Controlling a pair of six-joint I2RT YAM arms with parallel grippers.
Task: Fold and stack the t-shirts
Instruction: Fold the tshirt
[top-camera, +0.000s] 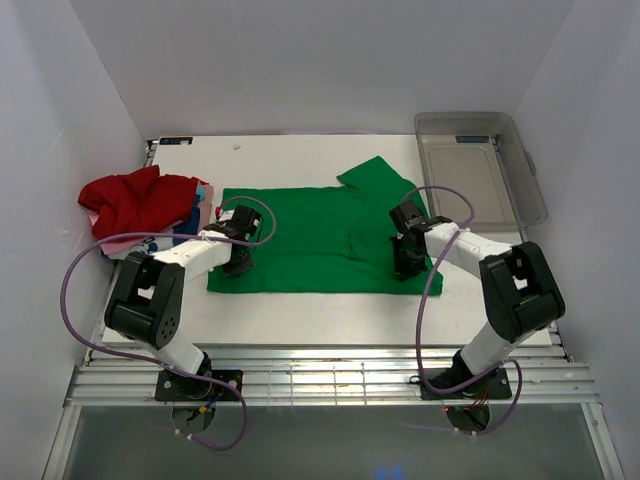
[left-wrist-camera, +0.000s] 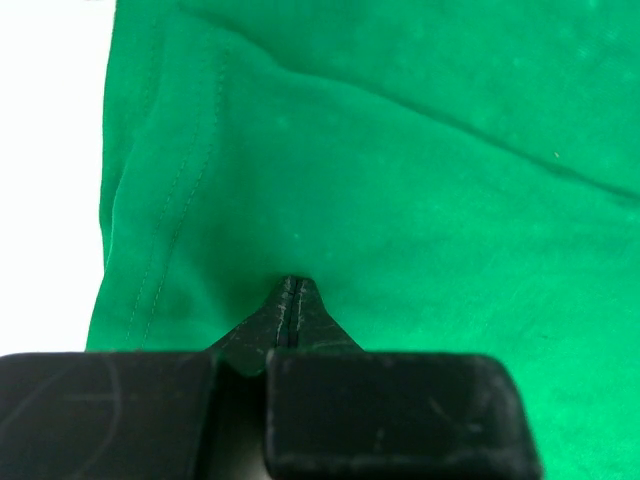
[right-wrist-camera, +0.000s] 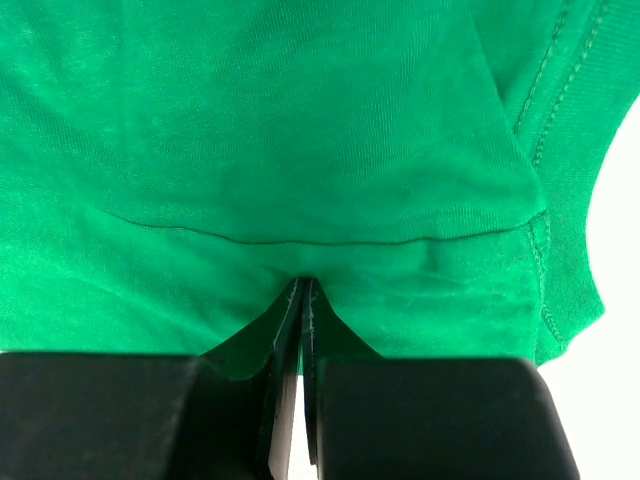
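Green t-shirt (top-camera: 320, 235) lies spread on the table (top-camera: 300, 320); left gripper (top-camera: 238, 264) and right gripper (top-camera: 402, 268) each pinch its cloth tightly.

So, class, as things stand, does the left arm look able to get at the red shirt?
Probably not yet: the left fingers are shut on the green shirt. The red shirt lies close on its left, only other cloth between, so letting go should free it.

One green t-shirt (top-camera: 320, 240), one red t-shirt (top-camera: 135, 200), one printed t-shirt (top-camera: 205, 211), one bin (top-camera: 535, 193), two arms (top-camera: 180, 256) (top-camera: 462, 246).
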